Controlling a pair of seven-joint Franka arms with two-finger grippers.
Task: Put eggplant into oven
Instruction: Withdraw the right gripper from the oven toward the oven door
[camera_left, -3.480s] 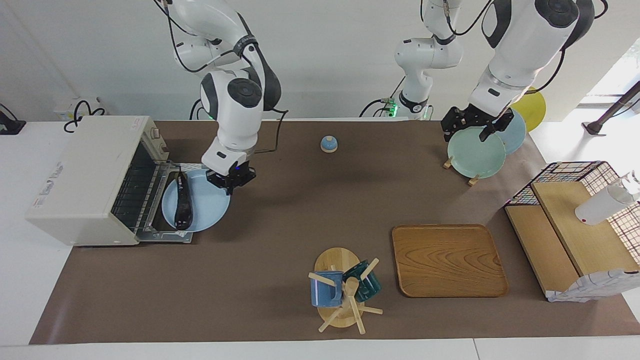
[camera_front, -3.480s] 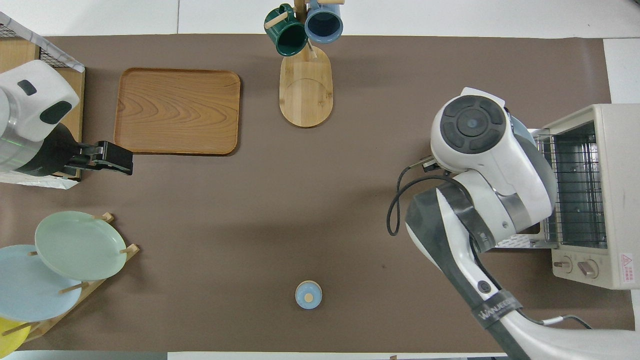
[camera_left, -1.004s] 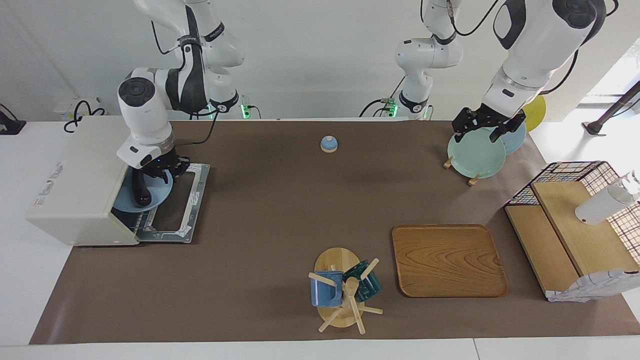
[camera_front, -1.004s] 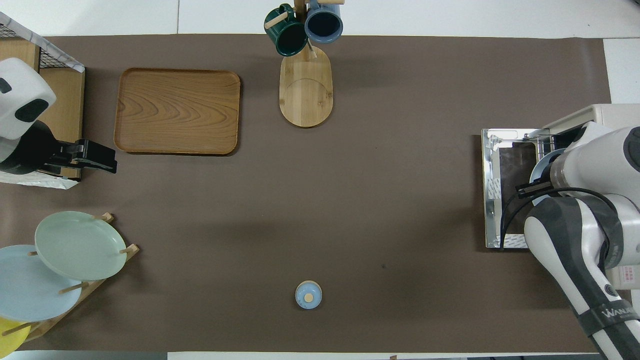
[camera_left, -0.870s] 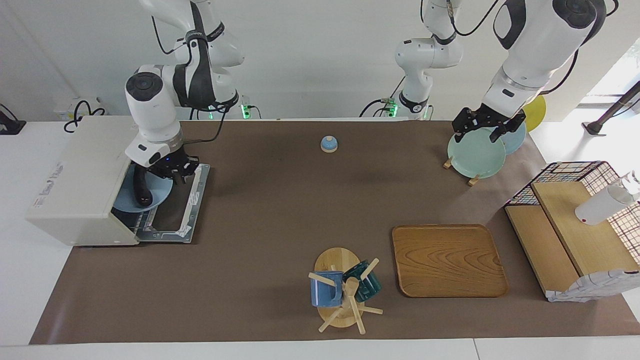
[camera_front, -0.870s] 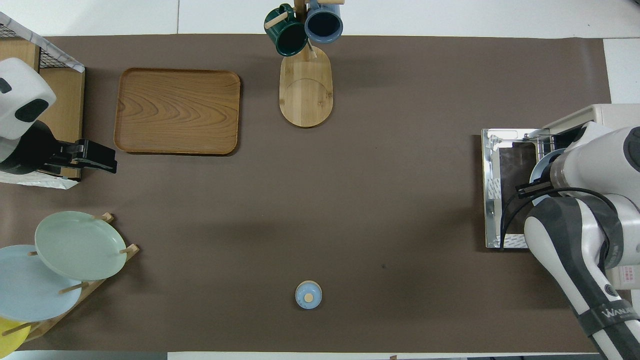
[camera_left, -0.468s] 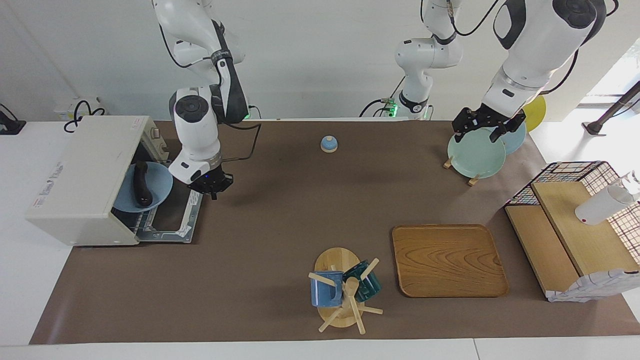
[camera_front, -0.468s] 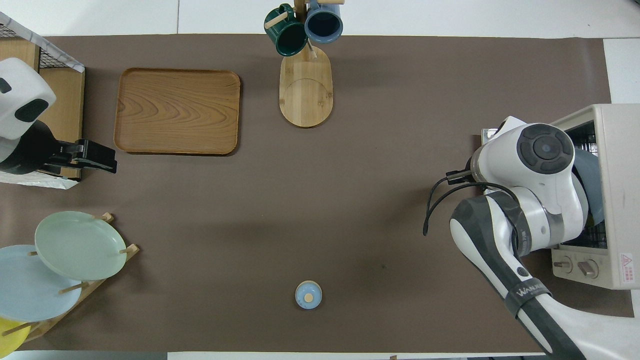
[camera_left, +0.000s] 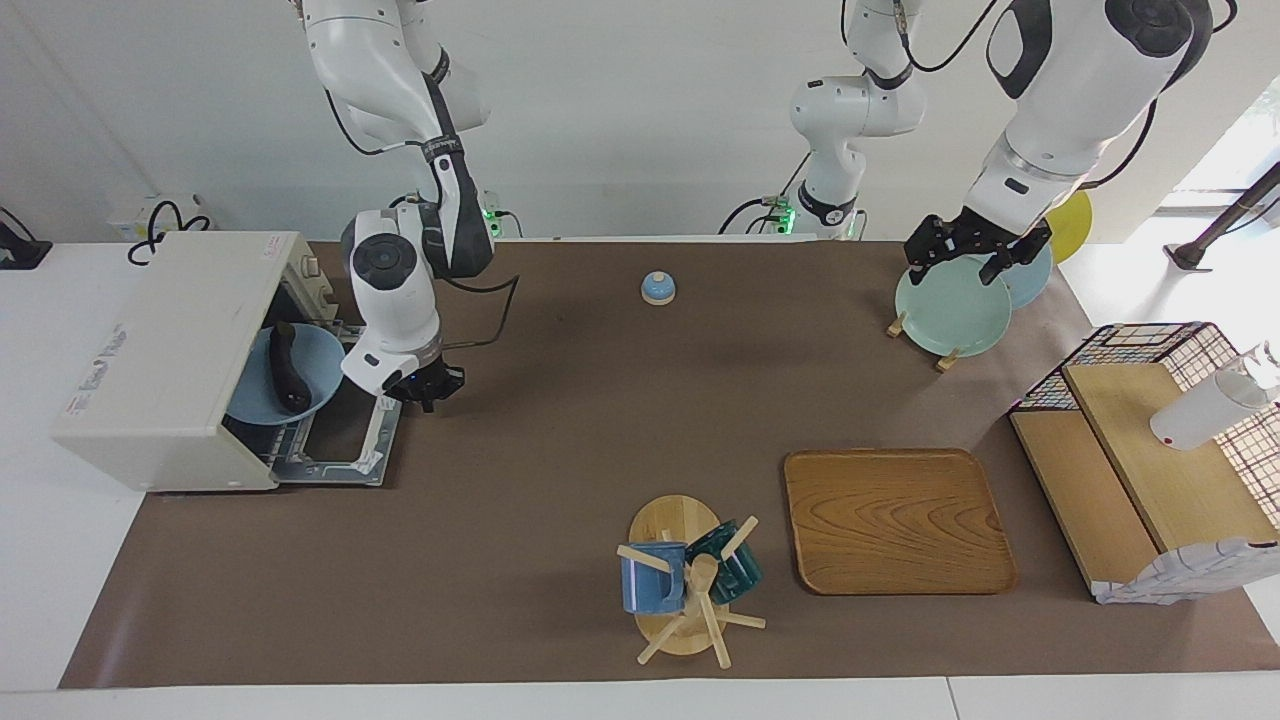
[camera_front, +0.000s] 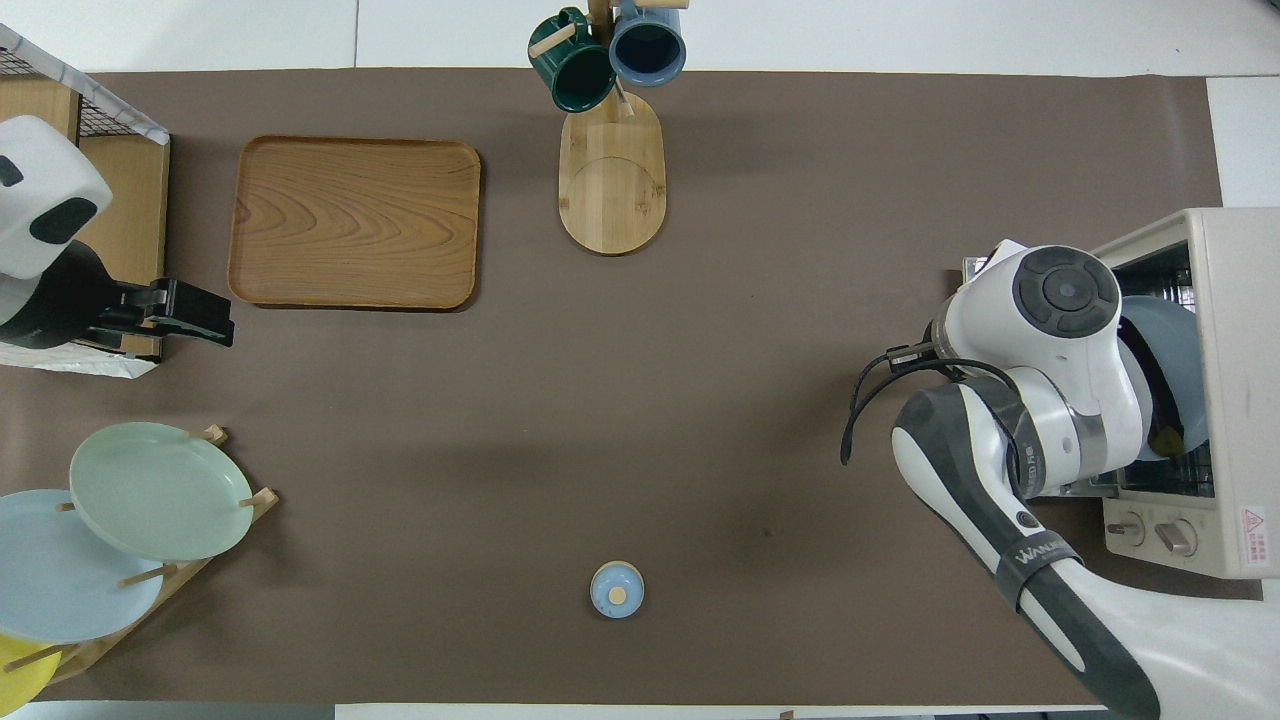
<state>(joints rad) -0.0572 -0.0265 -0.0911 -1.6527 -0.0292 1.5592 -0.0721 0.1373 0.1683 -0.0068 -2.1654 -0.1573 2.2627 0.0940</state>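
The cream-white oven (camera_left: 165, 355) stands at the right arm's end of the table with its door (camera_left: 345, 440) folded down flat. The dark eggplant (camera_left: 287, 368) lies on a light blue plate (camera_left: 310, 360) that rests in the oven's mouth on the wire rack. My right gripper (camera_left: 425, 388) hangs beside the open door's edge, apart from the plate and holding nothing. In the overhead view the oven (camera_front: 1225, 400) and plate (camera_front: 1172, 370) show, and the right arm hides part of the eggplant. My left gripper (camera_left: 968, 258) waits open over the plate rack.
A rack holds a green plate (camera_left: 950, 305), with blue and yellow plates beside it. A small blue bell (camera_left: 657, 288) is near the robots. A wooden tray (camera_left: 897, 520), a mug tree (camera_left: 685, 585) and a wire shelf (camera_left: 1150, 450) stand farther out.
My right gripper has let go of the plate with the eggplant in the oven's mouth and drawn back to beside the door's edge. The left arm has moved slightly.
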